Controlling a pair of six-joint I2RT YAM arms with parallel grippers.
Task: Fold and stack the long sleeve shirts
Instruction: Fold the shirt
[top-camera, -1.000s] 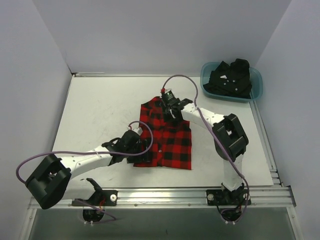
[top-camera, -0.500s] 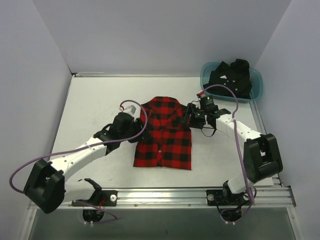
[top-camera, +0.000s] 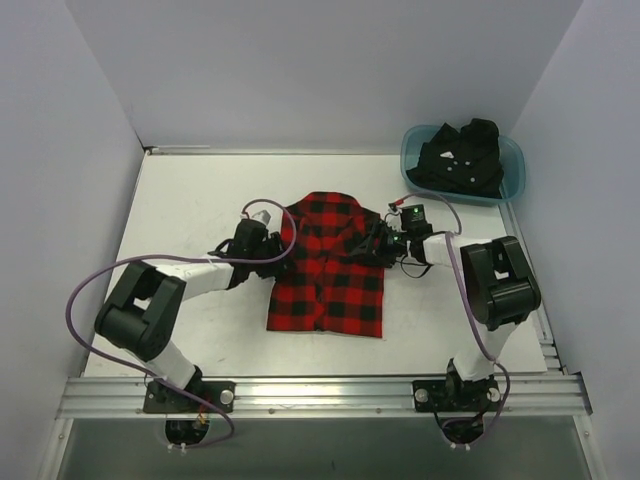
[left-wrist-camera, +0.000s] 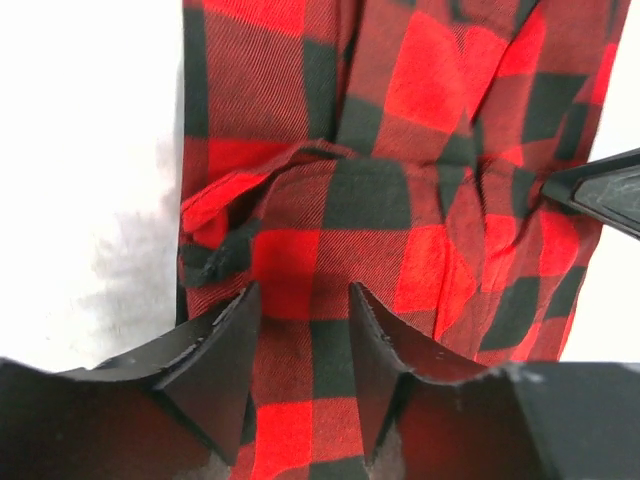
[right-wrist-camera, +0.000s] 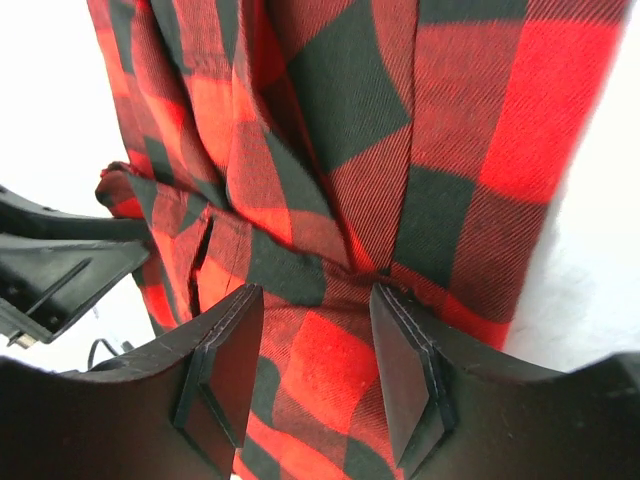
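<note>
Flannel shirt (top-camera: 327, 275) being straddled at side edges, beneath and between jaws of left end effector (left-wrist-camera: 305, 325) and right end effector (right-wrist-camera: 318, 335), both released. Likely needed: edges being pinched level, fold being kept straight.

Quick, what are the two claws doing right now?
Left claw: part open astride the red checked shirt; grip cannot be told.
Right claw: part open astride that shirt too; grip cannot be told.
</note>
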